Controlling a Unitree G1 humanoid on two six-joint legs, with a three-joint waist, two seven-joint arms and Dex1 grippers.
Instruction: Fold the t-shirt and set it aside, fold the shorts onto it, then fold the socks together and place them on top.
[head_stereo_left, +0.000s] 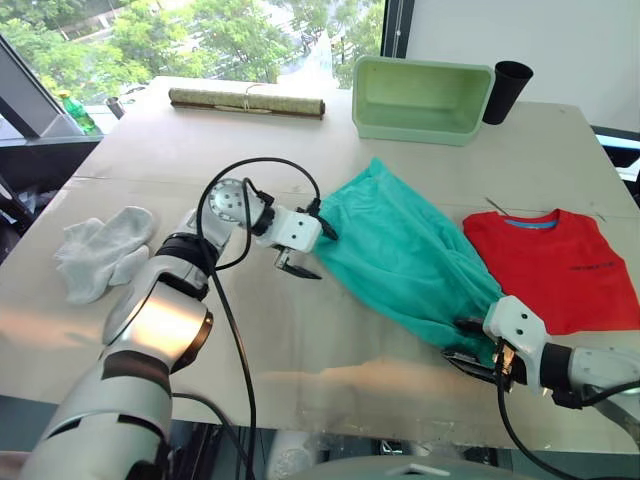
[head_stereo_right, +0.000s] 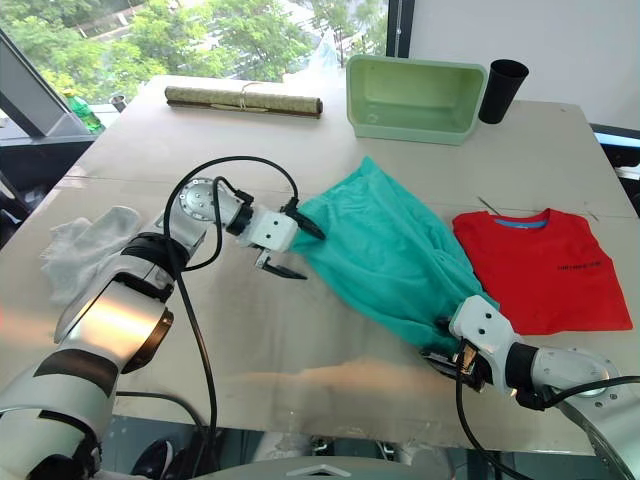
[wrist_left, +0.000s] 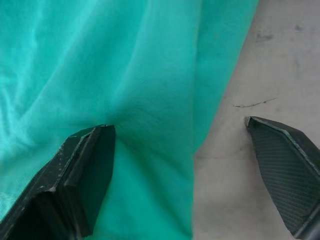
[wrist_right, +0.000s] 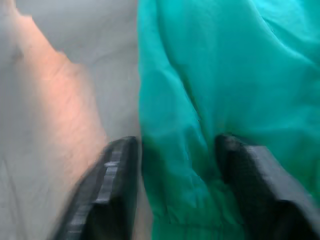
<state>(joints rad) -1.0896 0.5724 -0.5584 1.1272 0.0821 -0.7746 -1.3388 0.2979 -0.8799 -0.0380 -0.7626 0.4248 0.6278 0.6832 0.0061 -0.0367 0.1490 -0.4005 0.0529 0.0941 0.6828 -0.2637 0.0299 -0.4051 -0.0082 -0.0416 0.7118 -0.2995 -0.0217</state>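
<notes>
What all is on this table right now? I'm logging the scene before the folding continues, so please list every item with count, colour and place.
shorts: 1, teal green, spread across the table's middle
t-shirt: 1, red, folded at the right
socks: 2, light grey, at the left
bin: 1, pale green, far side
cup: 1, black, right of the bin
rolled mat: 1, olive-brown, far left
table: 1, beige
left gripper: 1, black fingers, open at the shorts' left edge
right gripper: 1, black fingers, open around the shorts' near corner
</notes>
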